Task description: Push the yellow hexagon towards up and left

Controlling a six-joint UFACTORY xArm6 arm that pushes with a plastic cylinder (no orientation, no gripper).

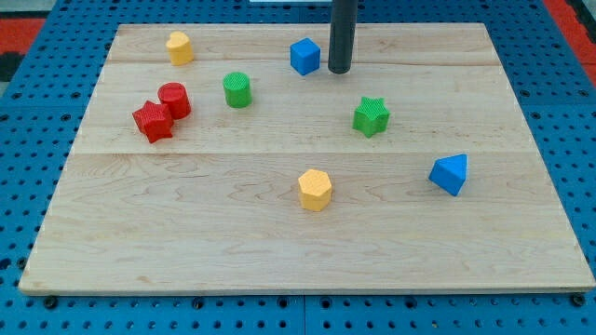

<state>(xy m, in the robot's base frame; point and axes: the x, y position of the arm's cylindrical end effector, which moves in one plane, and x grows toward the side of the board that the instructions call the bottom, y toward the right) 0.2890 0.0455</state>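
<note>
Near the tabletop's (279,242) top edge, my tip (339,71) is sitting just beside the blue block (304,56), at its 3 o'clock; no gripper. The yellow hexagon (315,190) is lying well apart, toward 6 o'clock.

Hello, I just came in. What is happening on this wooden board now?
An arm with a dark rod pushes small blocks over the board. My tip rests near the view's top, just right of the blue cube. The target, the yellow hexagon, lies far below it, toward the view's bottom, untouched. Another yellow block sits at the top left.
</note>
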